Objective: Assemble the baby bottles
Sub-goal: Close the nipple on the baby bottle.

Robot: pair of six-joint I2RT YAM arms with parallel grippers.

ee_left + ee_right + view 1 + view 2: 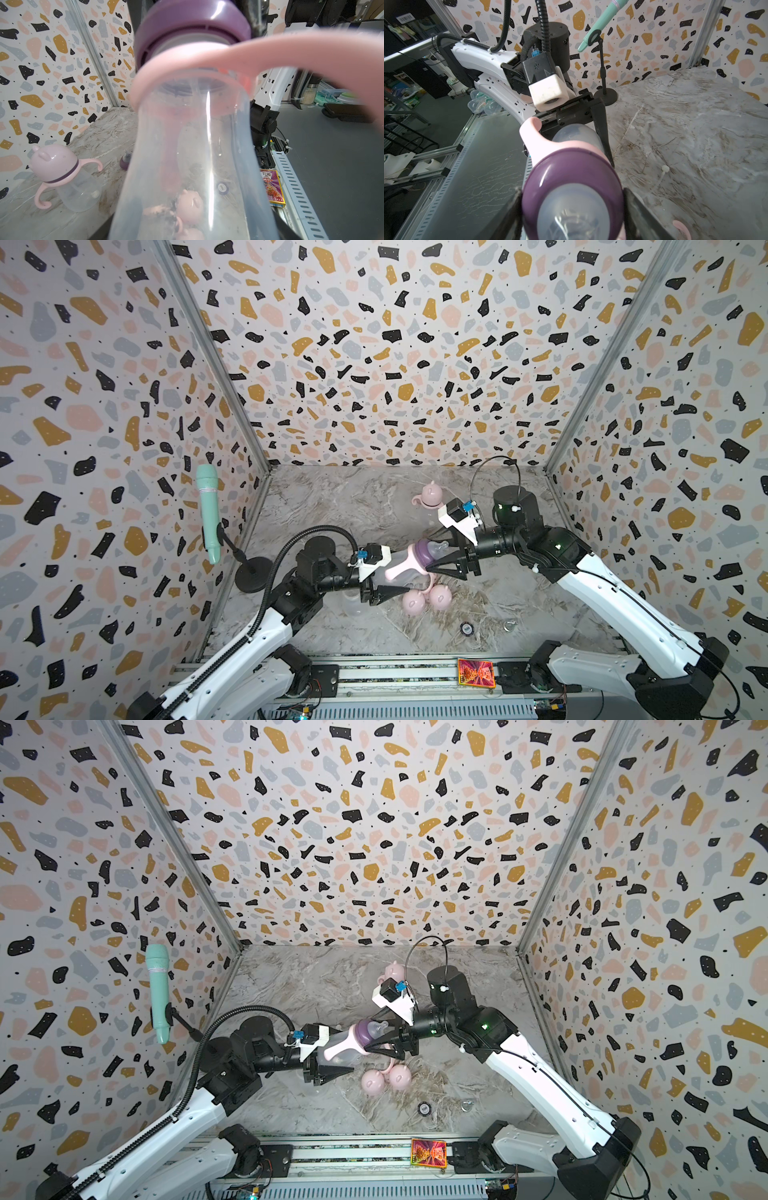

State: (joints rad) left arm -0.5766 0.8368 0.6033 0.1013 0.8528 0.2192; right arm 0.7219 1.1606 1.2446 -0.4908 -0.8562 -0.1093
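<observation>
While the left jaws, spread fairly wide, clasp the clear body of the bottle [187,149] and the right jaws press on either side of the purple collar [571,166], the bottle hangs slanted in mid-air between the two arms, above the worktop [332,497] and over two loose pink caps [413,602] lying there. A finished bottle [430,495] stands at the back of the worktop. The step in hand looks like screwing the collar, with its teat [440,548], down onto the neck so that it traps the pink handle ring [401,568] beneath it. In the left wrist view a pale band shows between collar and ring, which suggests the collar is not yet home. To do this well, the left side should act only as a steady clamp, firm enough that the smooth plastic does not spin yet not so hard that the thin wall buckles. The right side should turn about the bottle's own long axis with a light push along it. Any tilt between the two parts risks crossing the thread. The ring needs to sit flat on the shoulder first, and its curved handle should be watched so it does not catch a finger during the turn
</observation>
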